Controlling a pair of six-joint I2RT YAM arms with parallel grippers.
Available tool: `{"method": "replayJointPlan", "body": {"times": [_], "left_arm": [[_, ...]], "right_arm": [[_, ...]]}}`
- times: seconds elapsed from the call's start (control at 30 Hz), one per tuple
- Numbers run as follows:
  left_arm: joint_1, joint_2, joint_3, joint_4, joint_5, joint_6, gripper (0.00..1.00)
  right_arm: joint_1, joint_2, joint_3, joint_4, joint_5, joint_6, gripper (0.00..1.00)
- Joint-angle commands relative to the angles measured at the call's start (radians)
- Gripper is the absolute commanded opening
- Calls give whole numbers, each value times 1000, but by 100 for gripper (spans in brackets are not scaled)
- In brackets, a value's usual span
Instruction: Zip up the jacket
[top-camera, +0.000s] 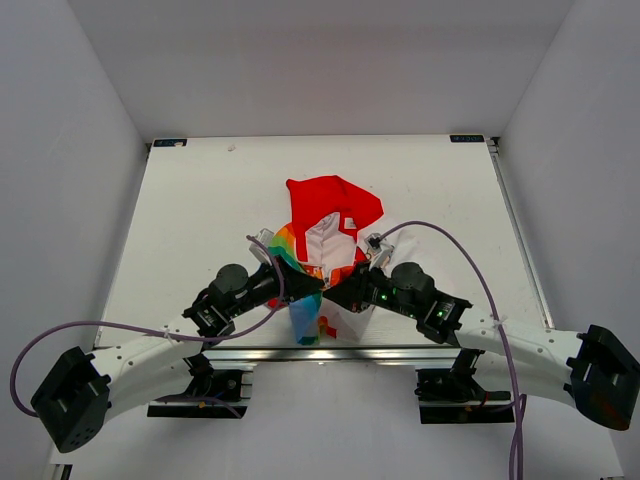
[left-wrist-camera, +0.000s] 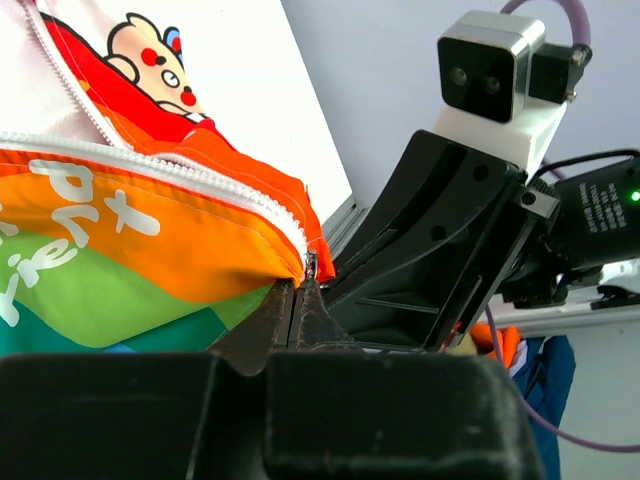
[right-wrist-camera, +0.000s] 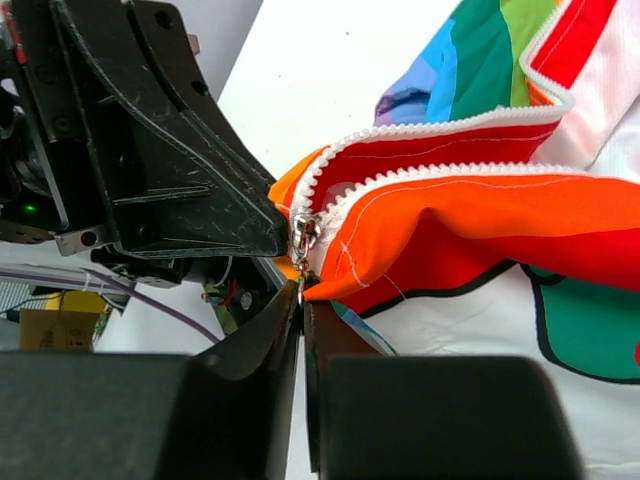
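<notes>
The jacket (top-camera: 330, 215) lies mid-table, red hood at the far end, rainbow hem drooping from the grippers. Its white zipper (left-wrist-camera: 180, 175) stands open above the bottom end. My left gripper (left-wrist-camera: 300, 285) is shut on the jacket's orange bottom edge beside the zipper's lower end; in the top view it sits at the hem (top-camera: 316, 283). My right gripper (right-wrist-camera: 305, 295) is shut on the metal zipper pull, which hangs from the slider (right-wrist-camera: 303, 235) at the bottom of the two rows of teeth. In the top view the right gripper (top-camera: 350, 287) is tip to tip with the left one.
The left gripper's black body (right-wrist-camera: 170, 130) fills the upper left of the right wrist view, almost touching the slider. The right arm's wrist camera (left-wrist-camera: 495, 70) looms close in the left wrist view. The table's near metal edge (top-camera: 400, 352) runs just below both grippers.
</notes>
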Motion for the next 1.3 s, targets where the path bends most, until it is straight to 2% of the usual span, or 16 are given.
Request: {"method": "replayJointPlan", "body": {"times": [0.0, 0.33, 0.47, 0.6, 0.7, 1.0, 1.27], "left_arm": [[3, -23, 0, -6, 54, 37, 0], [3, -67, 29, -145, 38, 140, 0], [3, -63, 35, -153, 57, 173, 0], [3, -56, 36, -141, 80, 186, 0], [3, -58, 39, -144, 92, 198, 0], [3, -49, 64, -239, 113, 233, 0], [3, -72, 53, -354, 104, 235, 0]], "right_arm": [[6, -15, 49, -31, 42, -42, 8], [7, -12, 105, -127, 13, -112, 8], [6, -6, 124, -179, 0, -149, 13], [7, 5, 143, -195, -23, -177, 14], [6, 3, 155, -230, -4, -204, 0], [6, -20, 155, -174, 23, -247, 0], [6, -43, 172, -184, 203, -310, 0]]}}
